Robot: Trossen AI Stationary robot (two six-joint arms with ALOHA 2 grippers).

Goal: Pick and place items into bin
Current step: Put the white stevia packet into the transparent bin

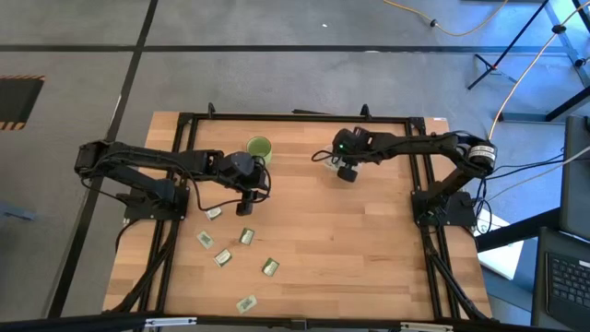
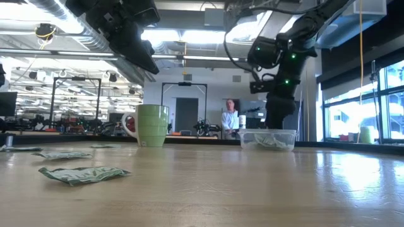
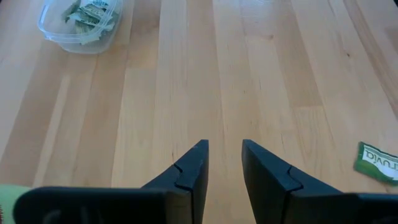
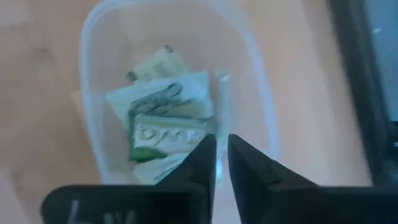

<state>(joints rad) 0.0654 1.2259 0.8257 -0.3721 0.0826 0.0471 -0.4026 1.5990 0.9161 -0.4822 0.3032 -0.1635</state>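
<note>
The right tool (image 1: pixel 347 172) hangs over the bin (image 2: pixel 267 139), which sits on the worktop (image 1: pixel 369 249) toward the far edge, right of centre. In the right wrist view the tool (image 4: pixel 222 149) points straight down into the bin (image 4: pixel 93 130), its two fingers (image 4: pixel 202 158) nearly together with only a thin slit between them, and nothing is held between them. Several packets (image 4: pixel 165 118) lie piled inside the clear tub, pale green and white wrappers overlapping each other.

The left tool (image 1: pixel 246 205) is above the worktop left of centre, just beside the green mug (image 1: pixel 259 147), which stands near the far edge. In the left wrist view its fingers (image 3: pixel 193 171) are spread a little apart, with bare wood showing in the gap, and they grip nothing. That view also shows the bin (image 3: pixel 79 23) with packets in it well off across the boards, and one loose packet (image 3: pixel 377 162) lying flat on the wood to one side of the tool.

Six more packets lie scattered on the worktop's near-left part: one (image 1: pixel 214 213) just beside the left tool, one (image 1: pixel 205 240), one (image 1: pixel 246 236), one (image 1: pixel 222 257), one (image 1: pixel 269 266) and one (image 1: pixel 245 302) close to the near edge. All lie flat and apart from each other. From the low view the mug (image 2: pixel 149 125) stands upright, with a packet (image 2: pixel 85 174) lying in the foreground.

A person (image 2: pixel 231 117) shows in the room beyond the worktop.
</note>
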